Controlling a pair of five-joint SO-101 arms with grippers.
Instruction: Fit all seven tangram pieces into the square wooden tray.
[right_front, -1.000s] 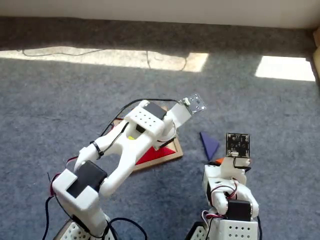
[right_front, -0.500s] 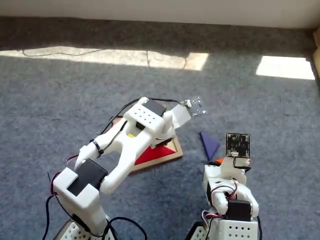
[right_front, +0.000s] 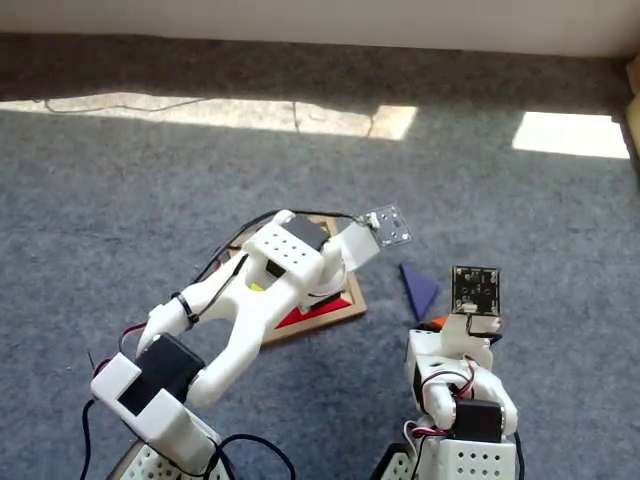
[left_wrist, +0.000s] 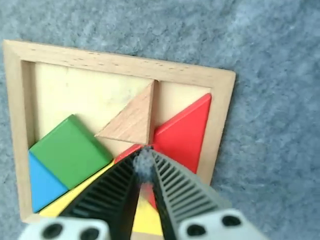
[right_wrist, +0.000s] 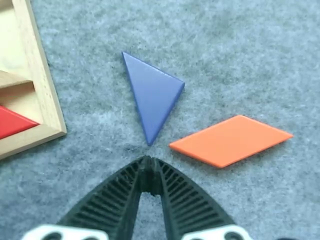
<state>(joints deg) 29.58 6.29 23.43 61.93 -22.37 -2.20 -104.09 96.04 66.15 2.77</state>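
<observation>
The left gripper (left_wrist: 145, 159) has its black ribbed fingers pressed together with nothing between them. It hangs over the square wooden tray (left_wrist: 125, 63), its tip above the spot where the red triangle (left_wrist: 185, 132) meets the point of the bare-wood triangle (left_wrist: 132, 122).

The tray is pale wood with a raised rim, and five pieces lie in it. The red triangle sits against one side wall. The bare-wood triangle lies beside it, its long edge slanting across the middle. A green square (left_wrist: 70, 150) sits tilted like a diamond, touching the light-blue triangle (left_wrist: 42, 182) in the corner. A yellow piece (left_wrist: 146, 219) runs along the near rim, largely hidden under the fingers. Most of the tray's far half is bare floor.

The right gripper (right_wrist: 148, 170) also has its fingers closed on nothing, and it hangs low over the grey carpet (right_wrist: 240, 60). Just past its tip lie the two loose pieces, near each other but apart. One is a violet-blue triangle (right_wrist: 152, 95), its sharpest corner pointing towards the gripper. The other is an orange parallelogram (right_wrist: 230, 140). Both lie flat on the carpet outside the tray (its corner is just beside the triangle).
</observation>
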